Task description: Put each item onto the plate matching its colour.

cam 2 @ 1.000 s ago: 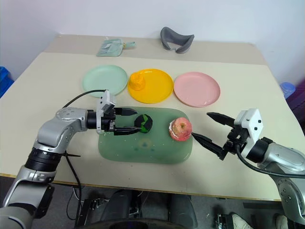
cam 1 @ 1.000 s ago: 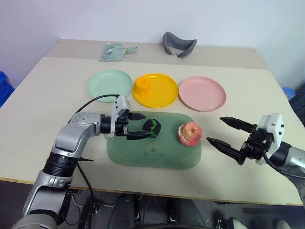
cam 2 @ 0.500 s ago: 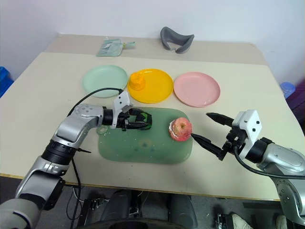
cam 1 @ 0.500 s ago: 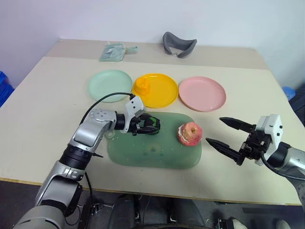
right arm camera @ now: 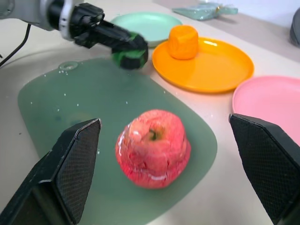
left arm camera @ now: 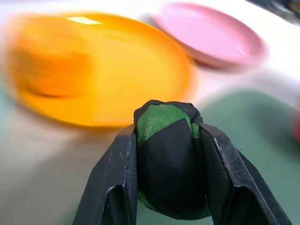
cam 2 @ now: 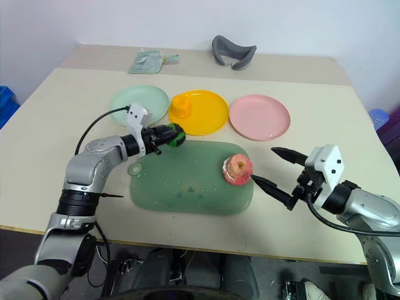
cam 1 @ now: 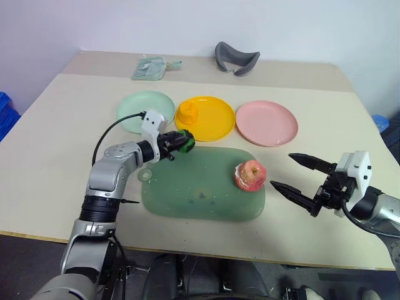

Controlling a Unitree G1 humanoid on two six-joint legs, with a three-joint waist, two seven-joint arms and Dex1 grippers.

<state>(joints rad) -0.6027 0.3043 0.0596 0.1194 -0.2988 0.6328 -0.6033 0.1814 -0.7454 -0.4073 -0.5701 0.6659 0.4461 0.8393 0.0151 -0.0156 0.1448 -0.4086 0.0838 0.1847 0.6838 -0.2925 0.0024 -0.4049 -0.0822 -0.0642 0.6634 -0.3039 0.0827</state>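
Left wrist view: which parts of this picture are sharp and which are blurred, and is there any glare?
In the left wrist view, the green-and-black ball and the left gripper shut on it are sharp; the yellow plate and the orange lump behind are smeared, the pink plate soft. A white glare spot sits on the yellow plate's far rim. The right wrist view is sharper: the apple shows crisp.
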